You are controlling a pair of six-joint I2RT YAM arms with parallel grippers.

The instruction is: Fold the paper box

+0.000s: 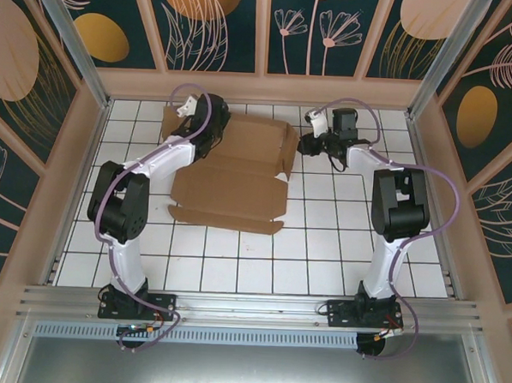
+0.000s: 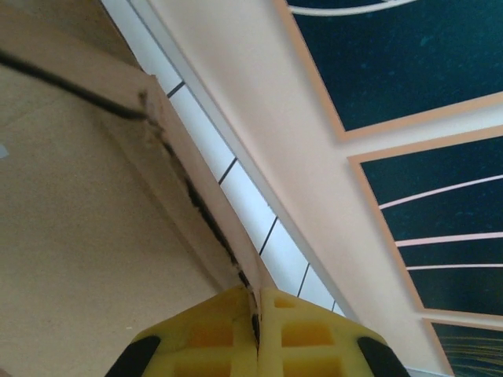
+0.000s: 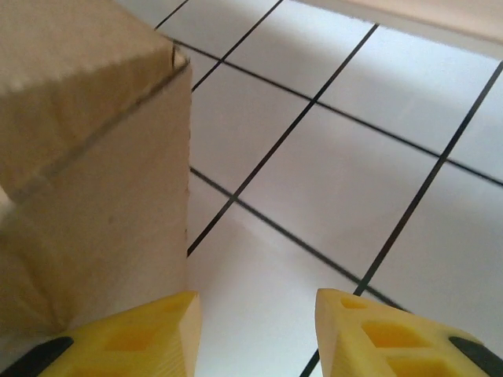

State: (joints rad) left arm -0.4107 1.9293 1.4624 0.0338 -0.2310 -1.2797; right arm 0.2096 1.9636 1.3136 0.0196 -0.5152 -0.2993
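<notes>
A white square-tiled tabletop with dark grout lines (image 1: 234, 276) fills the floor of the enclosure. A low, pale peach border (image 1: 261, 89) runs round its far and side edges. Above it rise dark teal wall panels (image 1: 332, 58) framed in peach strips and painted with thin pale leaf and flower outlines and orange ovals (image 1: 101, 36). Slanted silver metal posts (image 1: 71, 40) stand at the far corners. A ribbed aluminium rail (image 1: 250, 304) closes the near edge. The light is soft and even.

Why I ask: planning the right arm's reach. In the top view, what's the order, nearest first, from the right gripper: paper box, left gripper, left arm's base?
1. paper box, just left of the right gripper.
2. left gripper, at the box's far-left flap.
3. left arm's base, at the near-left.
</notes>
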